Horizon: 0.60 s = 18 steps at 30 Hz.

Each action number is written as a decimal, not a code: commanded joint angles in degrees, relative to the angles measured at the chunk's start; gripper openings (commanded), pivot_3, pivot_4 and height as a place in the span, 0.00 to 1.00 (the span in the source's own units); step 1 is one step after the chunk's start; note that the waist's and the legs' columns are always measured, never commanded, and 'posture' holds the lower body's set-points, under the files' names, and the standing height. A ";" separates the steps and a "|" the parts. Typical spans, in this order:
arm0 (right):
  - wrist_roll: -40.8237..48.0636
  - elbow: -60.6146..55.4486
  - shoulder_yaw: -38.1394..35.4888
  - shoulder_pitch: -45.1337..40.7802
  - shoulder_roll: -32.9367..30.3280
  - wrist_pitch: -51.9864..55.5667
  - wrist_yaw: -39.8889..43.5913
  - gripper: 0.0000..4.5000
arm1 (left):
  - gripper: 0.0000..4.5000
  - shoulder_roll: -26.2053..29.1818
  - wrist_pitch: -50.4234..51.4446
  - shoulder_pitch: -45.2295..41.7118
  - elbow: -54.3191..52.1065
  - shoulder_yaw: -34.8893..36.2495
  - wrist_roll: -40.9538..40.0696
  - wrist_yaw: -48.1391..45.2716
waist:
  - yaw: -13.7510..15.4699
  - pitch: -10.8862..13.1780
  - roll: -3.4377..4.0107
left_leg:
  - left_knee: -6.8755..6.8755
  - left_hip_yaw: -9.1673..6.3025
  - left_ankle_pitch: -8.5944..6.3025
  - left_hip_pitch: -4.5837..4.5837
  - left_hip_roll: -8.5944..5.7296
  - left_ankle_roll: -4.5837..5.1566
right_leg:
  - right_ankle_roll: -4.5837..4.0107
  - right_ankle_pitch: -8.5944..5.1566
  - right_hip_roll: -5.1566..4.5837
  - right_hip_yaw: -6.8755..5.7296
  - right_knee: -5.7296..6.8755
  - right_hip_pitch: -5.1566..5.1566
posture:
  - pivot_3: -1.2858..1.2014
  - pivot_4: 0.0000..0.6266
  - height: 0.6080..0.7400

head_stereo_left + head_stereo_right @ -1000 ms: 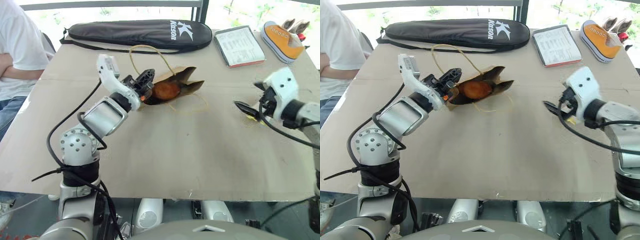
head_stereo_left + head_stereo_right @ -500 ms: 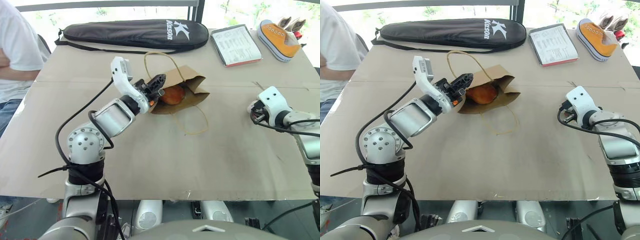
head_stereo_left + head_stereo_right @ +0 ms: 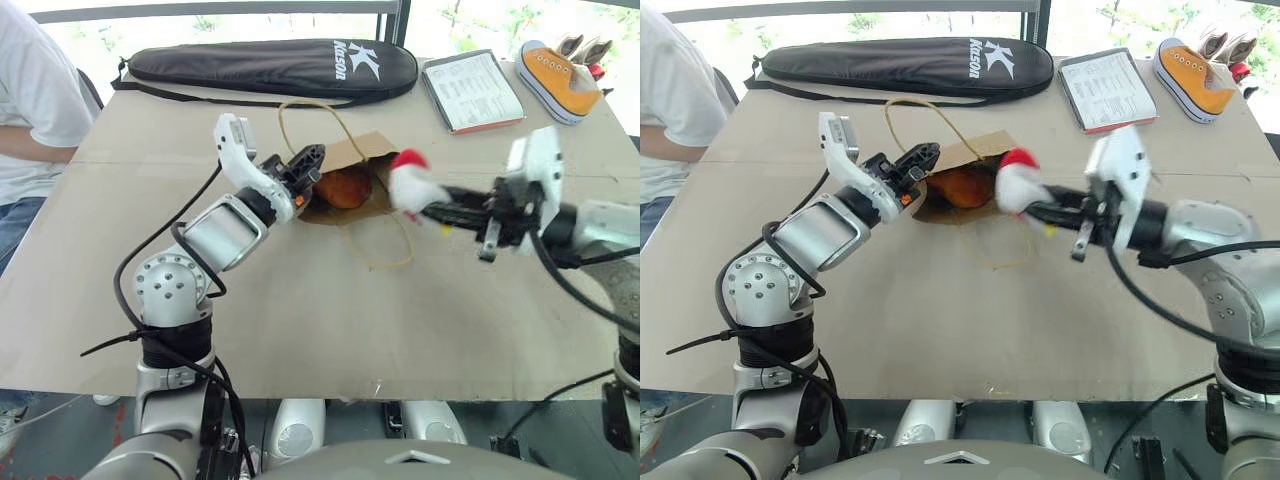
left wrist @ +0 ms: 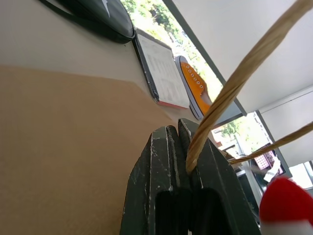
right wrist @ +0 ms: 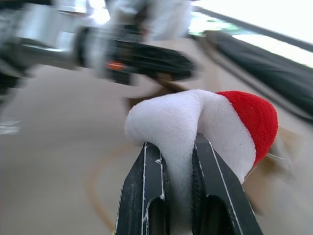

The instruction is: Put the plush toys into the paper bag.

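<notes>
One handle point(image 4: 230, 93) is pinched by the left claw point(image 3: 308, 163) so the bag point(image 3: 362, 165) gapes; the white toy point(image 3: 410, 187) is clamped in the right claw point(image 3: 440, 208).

I stand at a test bench by bright windows: a cardboard-covered table point(image 3: 300, 330), staged props along its far edge, namely racket case point(image 3: 270, 68), clipboard point(image 3: 476, 90), sneaker point(image 3: 560, 78); seated person point(image 3: 30, 110) at its left edge.
</notes>
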 commanded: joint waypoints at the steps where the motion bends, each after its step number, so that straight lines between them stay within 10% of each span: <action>1: -1.32 0.55 5.56 -2.81 0.86 -1.53 0.32 0.00 | 0.00 0.27 0.20 -0.92 -1.73 0.70 -1.46 0.13 | -0.01 0.00 0.00 | 0.00 0.00 0.00 0.00 0.00 0.00 | 0.00 0.00 0.00 -0.01 0.00 0.00 | 0.52 0.24 1.00; 18: -31.08 39.90 26.95 -18.70 15.08 -25.90 -1.02 0.00 | 0.00 2.59 1.90 2.85 -5.79 -1.01 -6.64 -1.62 | -0.16 -0.01 -0.01 | -0.02 0.01 0.14 -0.01 0.03 -0.24 | -0.01 0.01 0.03 0.01 0.03 -0.08 | 0.52 0.24 1.00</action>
